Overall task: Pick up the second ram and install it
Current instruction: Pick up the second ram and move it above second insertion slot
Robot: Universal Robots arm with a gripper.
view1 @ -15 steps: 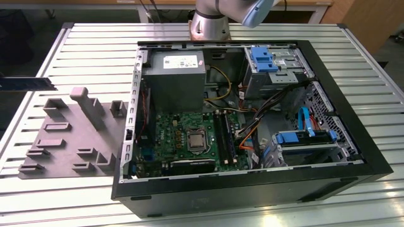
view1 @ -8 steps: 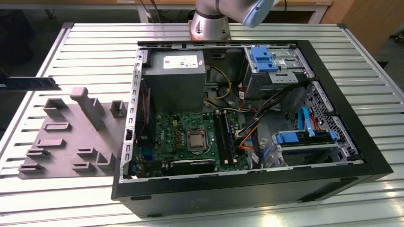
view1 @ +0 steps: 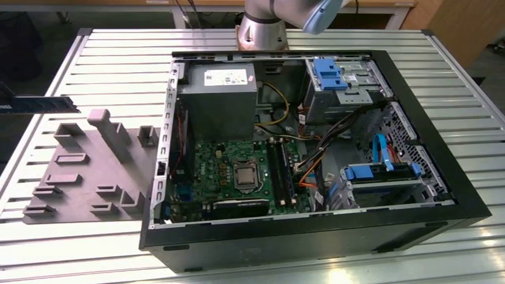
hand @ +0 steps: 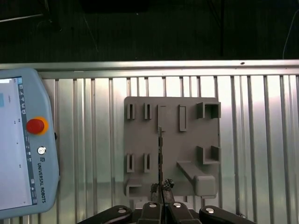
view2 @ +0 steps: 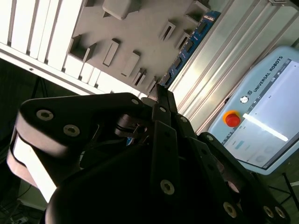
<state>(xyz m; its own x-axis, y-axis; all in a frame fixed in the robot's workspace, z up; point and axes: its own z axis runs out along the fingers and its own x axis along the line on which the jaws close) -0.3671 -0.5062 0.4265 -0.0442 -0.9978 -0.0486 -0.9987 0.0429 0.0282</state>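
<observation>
I see the gripper point(hand: 161, 189) pinched shut on the thin, flat ram stick point(hand: 160, 149) | stick hangs over the blocky grey tray point(hand: 140, 137) | ribbed metal table point(hand: 261, 140) below

Exterior view sits high, angled down across the counter point(view1: 118, 59): open computer case point(view1: 316, 242) mid-frame, grey holder tray point(view1: 79, 177) at the exterior view's left. First wrist view looks straight down past the gripper point(hand: 161, 186) onto that tray, from well above. Second wrist view hugs the gripper's linkage, tilted, with the tray beyond. Both wrist views share the teach pendant point(hand: 23, 149); all three catch the second ram point(view1: 39, 105), clamped in the jaws.
</observation>
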